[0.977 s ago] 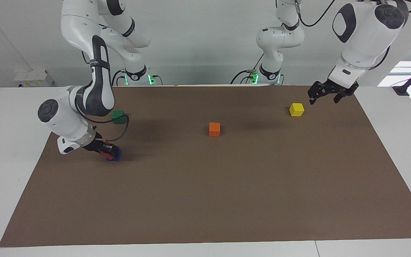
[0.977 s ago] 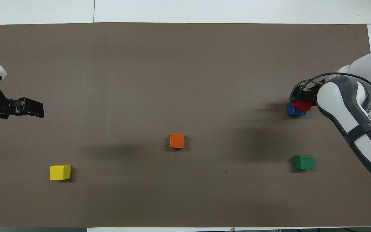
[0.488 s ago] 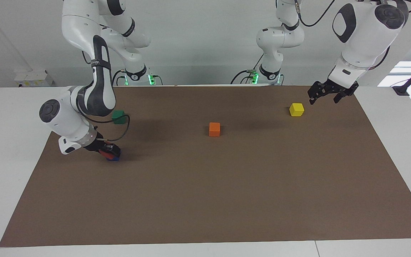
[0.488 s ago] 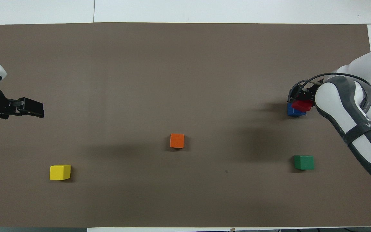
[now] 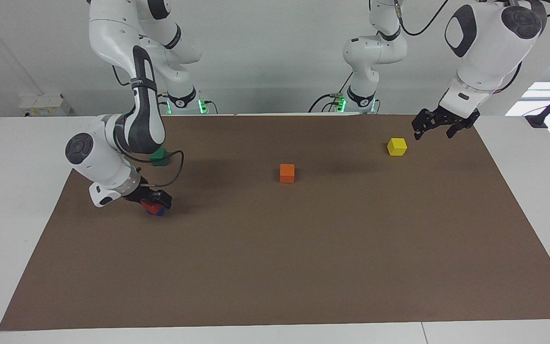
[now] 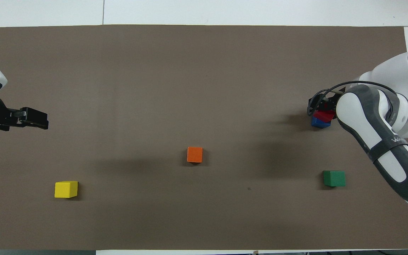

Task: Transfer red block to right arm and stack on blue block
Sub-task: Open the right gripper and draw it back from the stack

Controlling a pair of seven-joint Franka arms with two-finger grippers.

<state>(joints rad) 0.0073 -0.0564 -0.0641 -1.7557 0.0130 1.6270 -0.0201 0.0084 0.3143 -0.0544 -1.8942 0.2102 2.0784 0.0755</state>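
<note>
Right gripper (image 5: 154,199), low at the right arm's end of the brown mat (image 5: 303,267), directly over the red block (image 5: 149,206). Whether it grips or has let go cannot be told. The red block rests on the blue block (image 5: 160,212), apparently skewed and not square to it. Likely failure: a sideways or tilted withdrawal drags the red block off its offset seat, and the loose wrist cable (image 5: 172,172) could brush the stack. The green block (image 5: 159,156) lies nearer the robots. The left gripper (image 5: 431,134) waits open and empty above the mat, near the yellow block (image 5: 397,146).
</note>
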